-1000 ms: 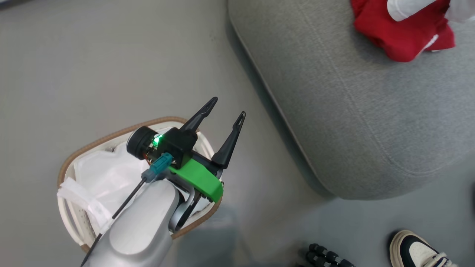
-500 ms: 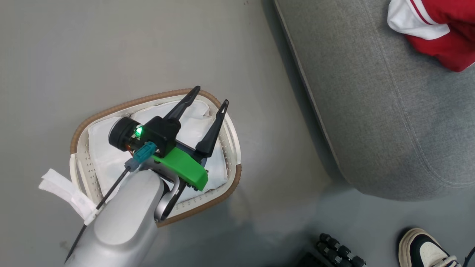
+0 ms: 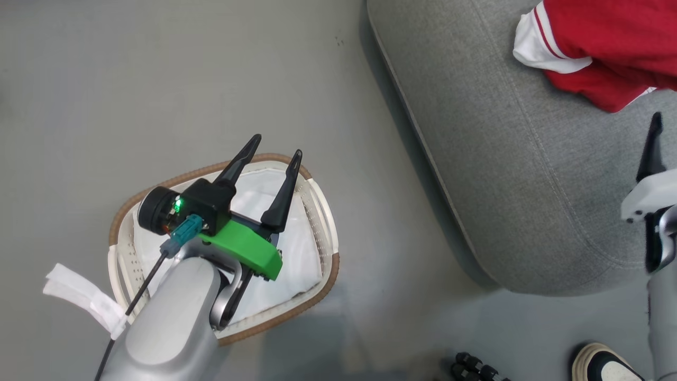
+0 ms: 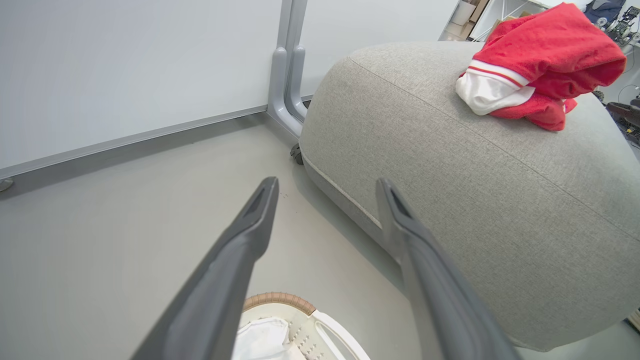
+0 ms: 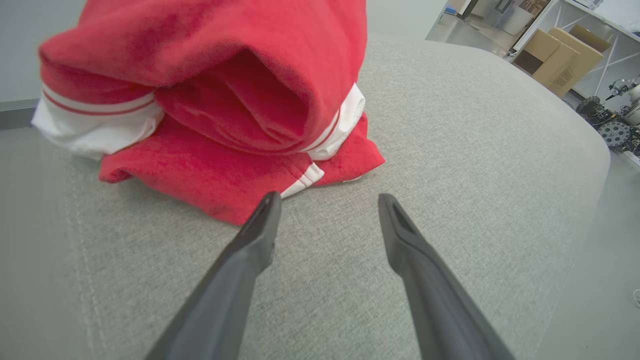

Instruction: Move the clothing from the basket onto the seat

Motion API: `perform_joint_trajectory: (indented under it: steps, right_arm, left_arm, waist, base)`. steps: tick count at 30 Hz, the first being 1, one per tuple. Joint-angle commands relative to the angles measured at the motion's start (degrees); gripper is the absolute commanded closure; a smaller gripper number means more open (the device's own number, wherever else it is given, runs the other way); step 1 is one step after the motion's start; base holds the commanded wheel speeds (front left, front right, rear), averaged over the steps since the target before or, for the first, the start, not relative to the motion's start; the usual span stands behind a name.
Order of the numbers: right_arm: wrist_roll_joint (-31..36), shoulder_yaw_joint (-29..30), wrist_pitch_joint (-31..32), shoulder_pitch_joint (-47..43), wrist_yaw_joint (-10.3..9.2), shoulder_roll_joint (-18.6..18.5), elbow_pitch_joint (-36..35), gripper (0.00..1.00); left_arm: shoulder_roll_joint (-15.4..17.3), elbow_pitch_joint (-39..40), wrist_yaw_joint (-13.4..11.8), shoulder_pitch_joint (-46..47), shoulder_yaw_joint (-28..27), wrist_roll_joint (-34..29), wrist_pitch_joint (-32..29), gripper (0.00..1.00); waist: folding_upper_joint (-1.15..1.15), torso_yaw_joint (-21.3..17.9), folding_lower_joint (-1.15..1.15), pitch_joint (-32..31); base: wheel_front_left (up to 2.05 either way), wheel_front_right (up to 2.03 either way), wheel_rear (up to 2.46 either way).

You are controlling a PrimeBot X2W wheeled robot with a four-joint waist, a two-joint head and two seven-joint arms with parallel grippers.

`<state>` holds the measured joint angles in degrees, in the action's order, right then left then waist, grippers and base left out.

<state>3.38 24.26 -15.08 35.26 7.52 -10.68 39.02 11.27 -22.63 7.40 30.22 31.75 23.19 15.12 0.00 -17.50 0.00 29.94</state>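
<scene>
The red and white clothing [image 3: 608, 42] lies in a heap on the grey seat [image 3: 529, 174]. In the right wrist view my right gripper [image 5: 328, 199] is open just short of the clothing [image 5: 215, 110], above the seat [image 5: 450, 150], with nothing between its fingers. One of its fingers [image 3: 653, 145] shows at the right edge of the head view. My left gripper [image 3: 276, 146] hangs open and empty over the basket [image 3: 328, 275], which holds a white liner [image 3: 254, 206]. The left wrist view looks past my left gripper [image 4: 326, 183] to the basket rim [image 4: 277, 299], the seat [image 4: 475, 175] and the clothing [image 4: 540, 65].
The basket stands on grey floor left of the seat. A white strap [image 3: 79, 296] trails from my left arm's cable. A person's shoe [image 3: 603, 362] and a black ribbed object [image 3: 470, 368] are at the bottom right. A wall panel with a metal post [image 4: 285, 85] stands behind the seat.
The head camera has shifted. My right gripper has opened, left the clothing lying on the seat and come into the head view's right edge. The left gripper stays open over the basket.
</scene>
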Motion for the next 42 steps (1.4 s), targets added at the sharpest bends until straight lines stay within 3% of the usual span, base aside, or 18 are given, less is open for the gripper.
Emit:
perform_joint_trajectory:
  steps: [1,13,20,29,42]
  right_arm:
    - [-0.6,-1.4,-0.1,-2.5,-0.06,0.8,-0.7,0.0]
    - [-7.7,-16.7,-0.1,-8.1,-0.06,4.2,-11.0,0.0]
    - [-10.2,-23.8,-0.1,-8.2,-0.06,5.7,-15.4,0.0]
    - [-11.1,-26.2,-0.1,-12.1,-0.06,7.2,-15.9,0.0]
    - [-12.6,-24.2,-0.1,-20.4,-0.06,7.6,-17.2,0.0]
  left_arm:
    - [-0.4,0.0,0.2,-1.6,-0.9,-0.8,0.0,0.0]
    - [-2.9,1.6,0.2,-8.1,-8.9,-4.1,0.0,0.0]
    - [-4.8,2.3,-0.2,-11.6,-17.2,-7.8,0.0,0.0]
    - [-6.9,2.6,-1.8,-16.2,-26.1,-12.5,0.0,0.0]
    - [-8.3,4.6,-0.6,-24.2,-31.7,-14.5,0.0,0.0]
  waist:
    - [0.0,-0.3,0.0,-2.8]
    - [0.0,4.4,0.0,-9.2]
    - [0.0,8.8,0.0,-11.9]
    - [0.0,13.4,0.0,-15.3]
    - [0.0,15.5,0.0,-21.0]
  base:
    - [0.0,0.0,0.0]
    - [0.0,0.0,0.0]
    - [0.0,0.0,0.0]
    - [0.0,0.0,0.0]
    - [0.0,0.0,0.0]
